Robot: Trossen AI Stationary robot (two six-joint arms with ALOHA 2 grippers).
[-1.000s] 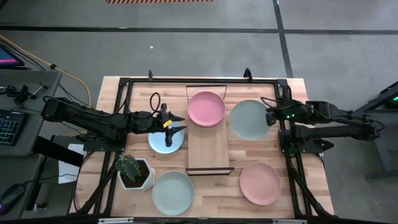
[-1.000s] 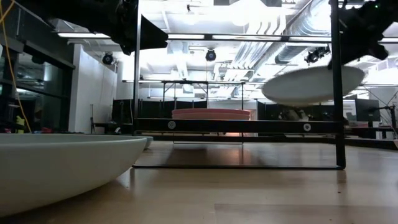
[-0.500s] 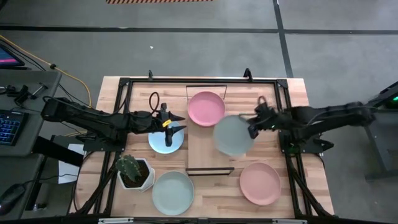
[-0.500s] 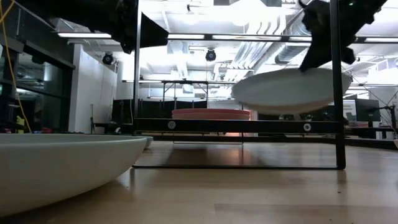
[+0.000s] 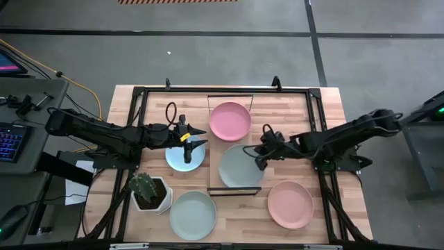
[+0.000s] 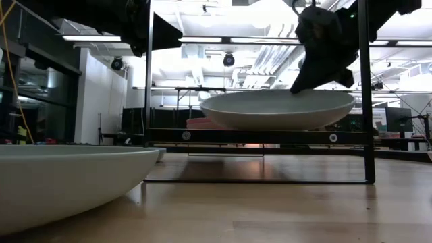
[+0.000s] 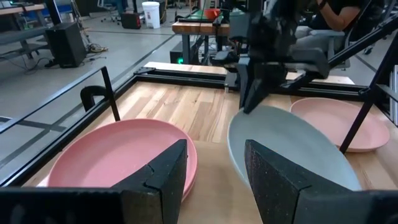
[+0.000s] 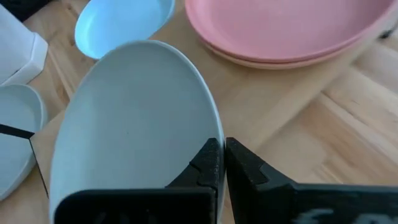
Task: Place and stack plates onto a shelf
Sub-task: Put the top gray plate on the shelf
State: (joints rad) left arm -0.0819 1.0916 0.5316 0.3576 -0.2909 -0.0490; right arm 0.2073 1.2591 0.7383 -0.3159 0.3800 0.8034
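Pinching the mint plate (image 5: 241,167) by its rim, my right gripper (image 5: 262,154) holds it over the near half of the shelf (image 5: 216,182), not yet down. Beyond it, pink plates (image 5: 229,120) sit there. Three wait on the table; my left gripper (image 5: 195,140) hangs parted.

Grey concrete floor (image 5: 208,62) surrounded the wooden table (image 5: 329,97), crossed by dark seam lines. A desk with a keyboard (image 5: 10,142) stood at one side. Bright ceiling strip lights (image 6: 223,40) and exposed ducts (image 6: 317,40) ran overhead.
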